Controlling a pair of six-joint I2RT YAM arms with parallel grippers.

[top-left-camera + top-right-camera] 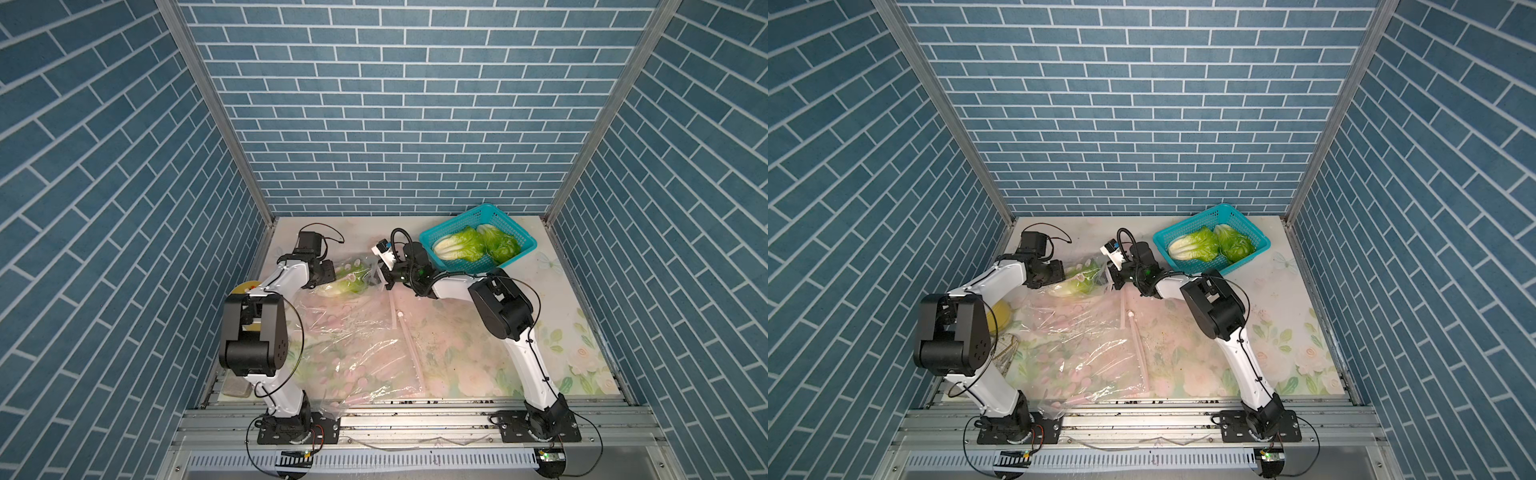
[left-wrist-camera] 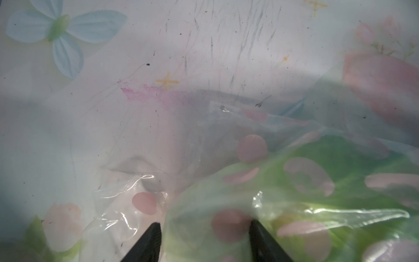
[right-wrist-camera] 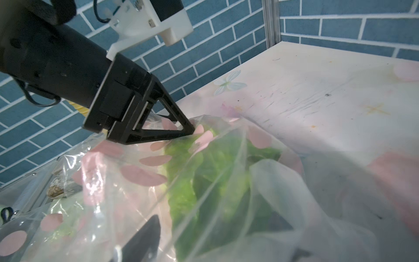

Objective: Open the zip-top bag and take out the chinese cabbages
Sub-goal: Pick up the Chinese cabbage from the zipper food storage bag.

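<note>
A clear zip-top bag [image 1: 353, 332] [image 1: 1075, 332] with pink dots sprawls across the floral table. One chinese cabbage [image 1: 343, 286] [image 1: 1077, 284] [image 2: 317, 181] [image 3: 217, 172] lies in its far end, behind the film. My left gripper [image 1: 334, 274] [image 1: 1065, 274] [image 2: 206, 236] is part open at that cabbage's pale base, with film between its jaws. My right gripper [image 1: 380, 278] [image 1: 1111, 278] [image 3: 212, 231] is at the bag's other side, jaws wide apart, with film and leaves between them. Two more cabbages [image 1: 461, 245] [image 1: 500, 245] lie in the teal basket [image 1: 453, 222] [image 1: 1187, 222].
The bag's stiff zip strip [image 1: 409, 345] runs along its right side towards the front. A yellow round thing [image 1: 1000, 313] and a netted bundle [image 1: 1007, 353] sit at the table's left edge behind my left arm. Brick-patterned walls close in three sides.
</note>
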